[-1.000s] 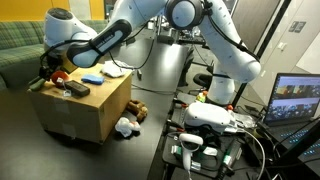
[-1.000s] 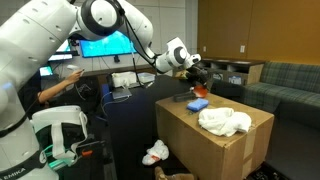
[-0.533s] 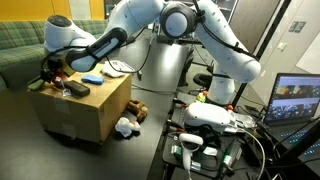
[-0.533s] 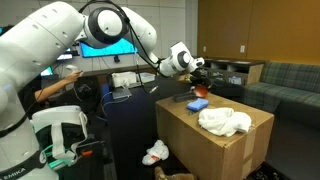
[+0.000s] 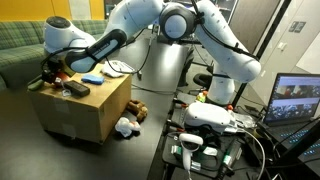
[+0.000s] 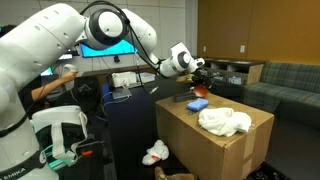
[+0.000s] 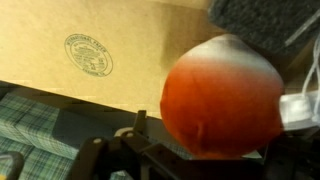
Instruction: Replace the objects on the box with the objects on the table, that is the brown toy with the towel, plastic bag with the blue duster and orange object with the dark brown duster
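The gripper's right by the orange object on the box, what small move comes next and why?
Probably close the open gripper on the orange object: it fills the wrist view, sits on the box, and has to come off.

I've got the gripper (image 5: 50,72) right at the orange object (image 5: 61,75) on the box (image 5: 85,112), blue duster (image 5: 92,79) at its 3 o'clock, dark brown duster (image 5: 75,89) around 4.

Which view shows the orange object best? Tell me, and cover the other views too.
The wrist view: the orange object fills much of the frame, round and close. In both exterior views it is only a small orange spot on the box, too small for detail.
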